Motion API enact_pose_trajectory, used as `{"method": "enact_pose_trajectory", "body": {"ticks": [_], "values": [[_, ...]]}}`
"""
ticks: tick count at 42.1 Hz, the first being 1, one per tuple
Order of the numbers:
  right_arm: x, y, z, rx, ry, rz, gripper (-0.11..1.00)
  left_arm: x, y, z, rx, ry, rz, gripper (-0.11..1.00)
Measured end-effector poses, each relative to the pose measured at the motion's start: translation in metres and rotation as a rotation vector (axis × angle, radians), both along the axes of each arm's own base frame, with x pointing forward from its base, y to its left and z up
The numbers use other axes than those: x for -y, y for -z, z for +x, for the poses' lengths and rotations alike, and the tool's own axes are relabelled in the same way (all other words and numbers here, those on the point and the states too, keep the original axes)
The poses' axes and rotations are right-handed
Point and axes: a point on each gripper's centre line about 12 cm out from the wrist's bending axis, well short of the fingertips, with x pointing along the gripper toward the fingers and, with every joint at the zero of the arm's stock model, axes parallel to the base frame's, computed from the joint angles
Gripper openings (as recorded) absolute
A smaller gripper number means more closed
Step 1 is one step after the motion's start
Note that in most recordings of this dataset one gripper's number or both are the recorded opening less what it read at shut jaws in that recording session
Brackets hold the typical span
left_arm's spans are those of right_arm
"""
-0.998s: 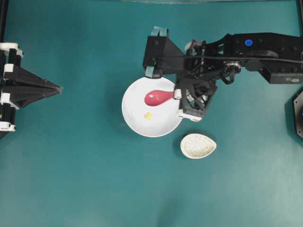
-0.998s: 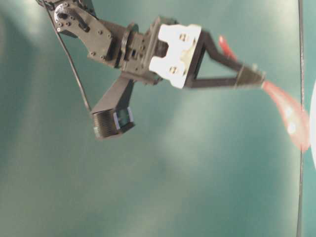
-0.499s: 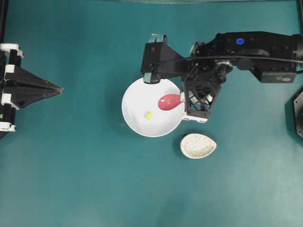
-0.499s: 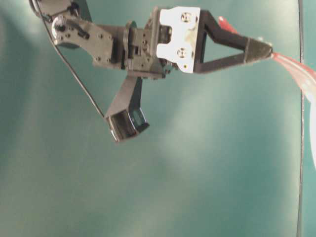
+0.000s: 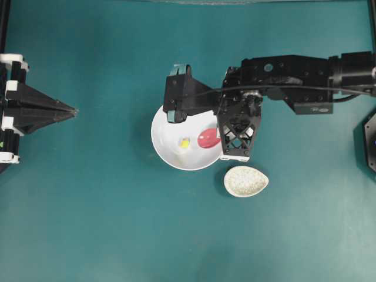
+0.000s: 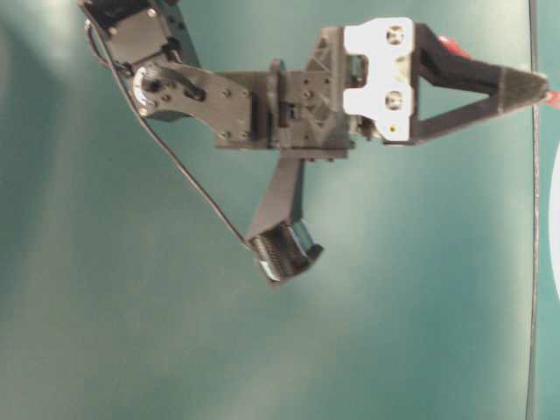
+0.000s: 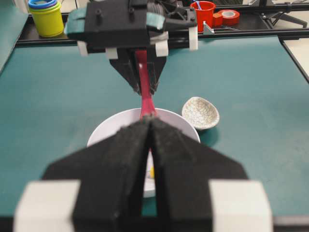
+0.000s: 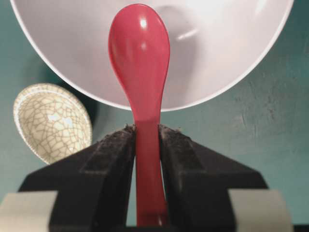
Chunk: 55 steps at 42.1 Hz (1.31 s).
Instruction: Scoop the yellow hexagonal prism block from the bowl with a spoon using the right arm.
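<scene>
The white bowl (image 5: pixel 167 147) stands mid-table with the tiny yellow hexagonal prism block (image 5: pixel 184 143) lying on its floor. My right gripper (image 5: pixel 222 138) is shut on the handle of the red spoon (image 5: pixel 207 138). The scoop hangs over the bowl's right half, just right of the block and apart from it. In the right wrist view the spoon (image 8: pixel 140 53) points away from the pads (image 8: pixel 116 145) over the bowl (image 8: pixel 217 43); the block is hidden there. My left gripper (image 5: pixel 73 110) rests shut at the far left, holding nothing; through its fingers (image 7: pixel 130 145) a sliver of the block (image 7: pixel 152 172) shows.
A small speckled oval dish (image 5: pixel 246 181) sits just right of the bowl's front, in front of the right gripper's frame. Beyond the table's far edge stand a yellow container (image 7: pixel 46 17), a red cup (image 7: pixel 203 12) and a tape roll (image 7: pixel 229 17).
The right arm has swung its wrist round and the spoon now stands steeper, its scoop shifted from the bowl's back toward its right side. The block and left arm stayed put.
</scene>
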Motion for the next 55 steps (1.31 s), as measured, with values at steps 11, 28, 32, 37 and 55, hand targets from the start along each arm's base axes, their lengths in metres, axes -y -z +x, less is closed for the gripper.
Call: {"method": "enact_pose_trajectory", "body": {"ticks": [11,28,32,37,55], "values": [[-0.001,0.007,0.008,0.034,-0.026,-0.007,0.23,0.000,-0.001,0.000,0.003,0.000,0.000,0.00],[-0.001,0.026,0.018,0.040,-0.028,-0.009,0.23,0.000,-0.001,0.000,0.006,0.000,0.000,0.00],[-0.001,0.027,0.021,0.058,-0.027,-0.013,0.23,0.000,-0.001,0.000,0.006,0.000,0.000,0.00],[-0.002,0.026,0.027,0.084,-0.028,-0.014,0.23,0.000,-0.001,0.000,0.008,0.000,0.000,0.00],[-0.001,0.020,0.046,0.205,-0.023,-0.029,0.23,0.000,-0.002,0.000,0.015,0.000,0.000,0.00]]}}
